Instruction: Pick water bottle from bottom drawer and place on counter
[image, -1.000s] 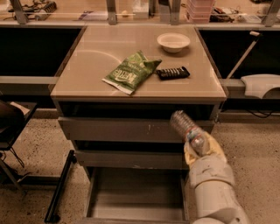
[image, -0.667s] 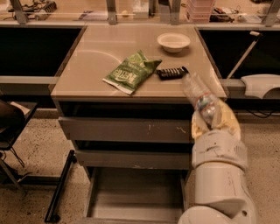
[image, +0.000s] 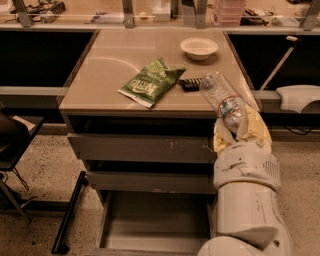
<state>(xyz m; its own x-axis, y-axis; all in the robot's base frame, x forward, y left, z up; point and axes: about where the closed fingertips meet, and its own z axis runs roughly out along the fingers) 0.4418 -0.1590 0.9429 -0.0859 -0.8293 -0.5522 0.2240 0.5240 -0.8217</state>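
Note:
My gripper (image: 239, 126) is shut on the water bottle (image: 221, 99), a clear crinkled plastic bottle with a pale label band. It holds the bottle tilted, its top end leaning up and left over the front right corner of the tan counter (image: 110, 75). The bottle partly hides the black remote-like bar (image: 190, 83). My white arm (image: 247, 200) rises at the lower right, in front of the cabinet. The bottom drawer (image: 150, 222) stands pulled out below, its grey floor bare.
A green chip bag (image: 151, 82) lies mid-counter and a white bowl (image: 199, 48) sits at the back right. Two grey drawer fronts (image: 140, 147) are above the open one. A black chair (image: 12, 145) is at left, a white object (image: 299, 97) at right.
My gripper has lifted the bottle up, from in front of the drawer fronts to the counter's front right corner.

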